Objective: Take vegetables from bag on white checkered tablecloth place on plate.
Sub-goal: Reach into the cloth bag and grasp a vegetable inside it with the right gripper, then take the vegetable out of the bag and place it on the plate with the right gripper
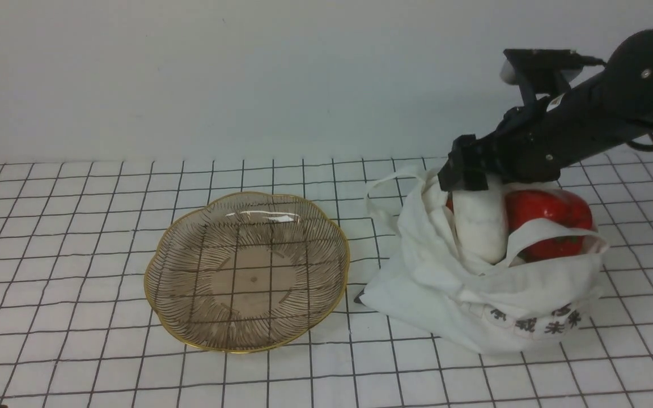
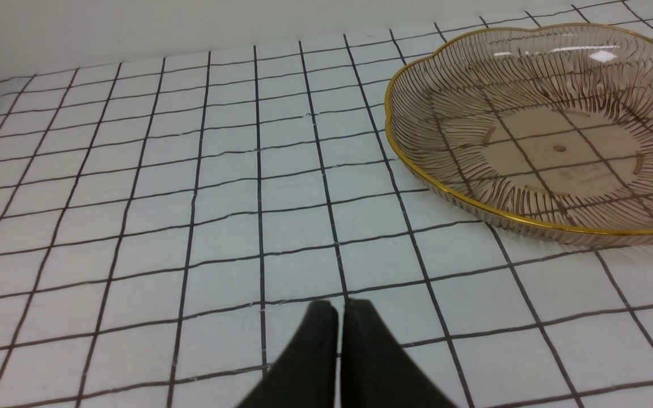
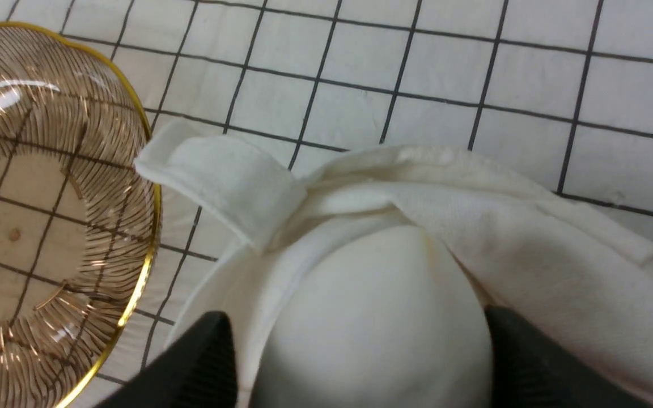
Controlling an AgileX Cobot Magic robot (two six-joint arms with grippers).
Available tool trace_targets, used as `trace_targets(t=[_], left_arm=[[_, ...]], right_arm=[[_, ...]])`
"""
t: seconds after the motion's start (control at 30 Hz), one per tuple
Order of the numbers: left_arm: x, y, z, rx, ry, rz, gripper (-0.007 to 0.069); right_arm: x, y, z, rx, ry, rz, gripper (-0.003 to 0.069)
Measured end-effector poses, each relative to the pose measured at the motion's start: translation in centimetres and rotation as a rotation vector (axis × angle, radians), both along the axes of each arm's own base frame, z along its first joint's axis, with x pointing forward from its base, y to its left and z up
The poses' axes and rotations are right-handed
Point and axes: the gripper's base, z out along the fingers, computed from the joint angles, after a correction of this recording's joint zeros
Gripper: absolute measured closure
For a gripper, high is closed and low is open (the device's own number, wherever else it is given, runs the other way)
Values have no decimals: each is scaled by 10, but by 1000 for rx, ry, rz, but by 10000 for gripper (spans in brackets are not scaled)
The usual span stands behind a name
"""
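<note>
The white cloth bag lies slumped on the white checkered tablecloth at the right. A smooth white radish and a glossy red pepper stick out of the bag's mouth. My right gripper reaches into that mouth from the right. In the right wrist view the right gripper is open, its two black fingers spread to either side of the radish, with a fold of bag beside them. The brownish glass plate sits left of the bag with nothing on it. My left gripper is shut, low over bare cloth.
A bag handle loop trails toward the plate's gold rim. In the left wrist view the plate lies a few squares beyond the fingertips. A plain pale wall closes off the back of the table.
</note>
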Motion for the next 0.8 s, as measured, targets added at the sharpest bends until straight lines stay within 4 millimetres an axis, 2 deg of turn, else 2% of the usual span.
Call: trace_targets(t=[0.07,0.13,0.27,0.37,0.4,0.5,0.57,0.6,0.63,0.73,0.77,0.8], left_arm=[[0,0,0,0,0,0,632],[0,0,0,0,0,0,632],[0,0,0,0,0,0,632],[0,0,0,0,0,0,632],[0,0,0,0,0,0,632],[0,0,0,0,0,0,632],[0,0,0,0,0,0,632],[0,0,0,0,0,0,632],[0,0,0,0,0,0,632],[0,0,0,0,0,0,632],[0,0,0,0,0,0,632],[0,0,0,0,0,0,632]], right_arm=[[0,0,3,0,4,6,239],[0,0,9,-14,13,25,226],[-4,0,33,-18,-23,46,225],[-9,-1,57,-4,-88,46,225],[-18,-3,76,16,-143,42,225],[-32,-3,105,82,-229,39,225],[-40,0,119,128,-284,51,225],[-41,1,120,132,-285,56,225],[-50,10,134,169,-357,101,225],[-59,26,145,242,-417,154,225],[-63,37,148,276,-433,187,225],[-67,55,148,320,-446,239,225]])
